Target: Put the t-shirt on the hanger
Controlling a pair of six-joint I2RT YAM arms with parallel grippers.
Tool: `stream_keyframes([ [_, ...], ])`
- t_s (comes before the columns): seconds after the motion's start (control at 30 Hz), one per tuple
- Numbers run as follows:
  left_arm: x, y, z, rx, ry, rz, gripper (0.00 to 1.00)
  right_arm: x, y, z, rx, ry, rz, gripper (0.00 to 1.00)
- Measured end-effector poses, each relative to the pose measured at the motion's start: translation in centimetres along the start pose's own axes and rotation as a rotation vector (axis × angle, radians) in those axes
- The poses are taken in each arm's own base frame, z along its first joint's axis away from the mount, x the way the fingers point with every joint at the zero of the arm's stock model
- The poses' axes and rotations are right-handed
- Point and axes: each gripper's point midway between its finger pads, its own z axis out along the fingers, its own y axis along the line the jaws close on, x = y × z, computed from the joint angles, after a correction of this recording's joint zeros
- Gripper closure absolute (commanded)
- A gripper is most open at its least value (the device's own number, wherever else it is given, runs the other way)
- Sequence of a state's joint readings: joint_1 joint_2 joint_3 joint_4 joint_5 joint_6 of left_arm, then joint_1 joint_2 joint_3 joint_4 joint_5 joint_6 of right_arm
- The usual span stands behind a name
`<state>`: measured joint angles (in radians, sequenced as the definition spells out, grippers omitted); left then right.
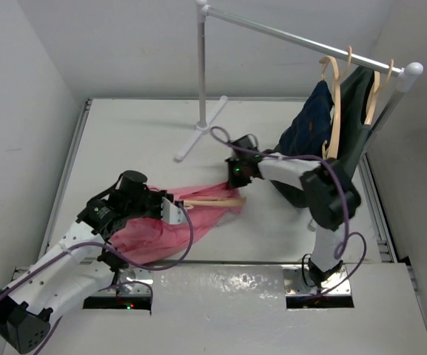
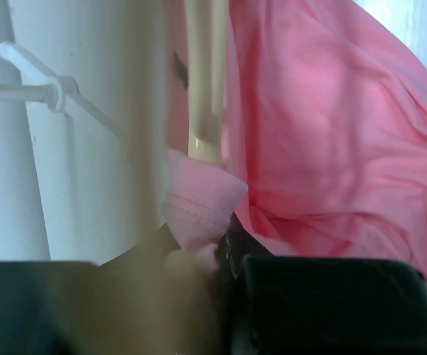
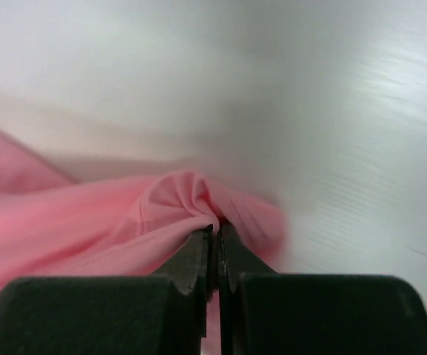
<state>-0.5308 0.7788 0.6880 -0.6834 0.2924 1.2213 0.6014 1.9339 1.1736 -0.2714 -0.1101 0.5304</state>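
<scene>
On the left, the left gripper (image 1: 170, 210) had its jaws nearly closed. It looked to be holding one end of the pale wooden clothes hanger (image 1: 214, 200), with the ribbed pink collar (image 2: 198, 201) bunched right by its fingers. The soft salmon-pink cotton t-shirt (image 1: 154, 238) lay in a crumpled heap on the white table (image 1: 124, 140), under and around that gripper. The hanger poked out of it toward the right.

At the right end, the right gripper (image 3: 214, 231) was pinched tight on a small fold of the pink cloth, just beside the hanger's tip.

I think the step was to pull the shirt over the hanger's arm. To do it well, the right gripper should pull slowly along the wood, away from the left one. It should lift the cloth a little so it does not catch. The left gripper should hold the hanger firm. A hard tug could slip the thin fold out.
</scene>
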Motion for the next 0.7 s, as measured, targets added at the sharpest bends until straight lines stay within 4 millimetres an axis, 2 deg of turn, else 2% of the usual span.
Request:
stream_keyframes([
  [0.07,-0.3,0.7,-0.2,-0.037,-0.012,-0.032,1.0,-0.6,-3.4,-2.6,0.06,-0.065,0.084,1.0],
  [0.1,-0.5,1.1,-0.2,-0.057,-0.017,-0.049,1.0,-0.7,-4.0,-3.7,0.075,-0.096,0.102,1.0],
  [0.2,-0.9,2.1,-0.5,-0.088,-0.022,-0.108,1.0,-0.4,-4.2,-6.2,0.095,-0.178,0.101,1.0],
  [0.3,-1.2,3.2,-0.8,-0.123,-0.027,-0.143,1.0,0.8,-4.6,-7.5,0.107,-0.219,0.116,1.0],
  [0.47,0.4,3.5,0.0,-0.131,0.053,-0.175,1.0,2.5,-6.3,-9.9,0.14,-0.295,0.178,1.0],
  [0.7,1.2,5.1,1.2,-0.179,0.097,-0.213,1.0,1.1,-7.6,-12.6,0.215,-0.406,0.159,1.0],
])
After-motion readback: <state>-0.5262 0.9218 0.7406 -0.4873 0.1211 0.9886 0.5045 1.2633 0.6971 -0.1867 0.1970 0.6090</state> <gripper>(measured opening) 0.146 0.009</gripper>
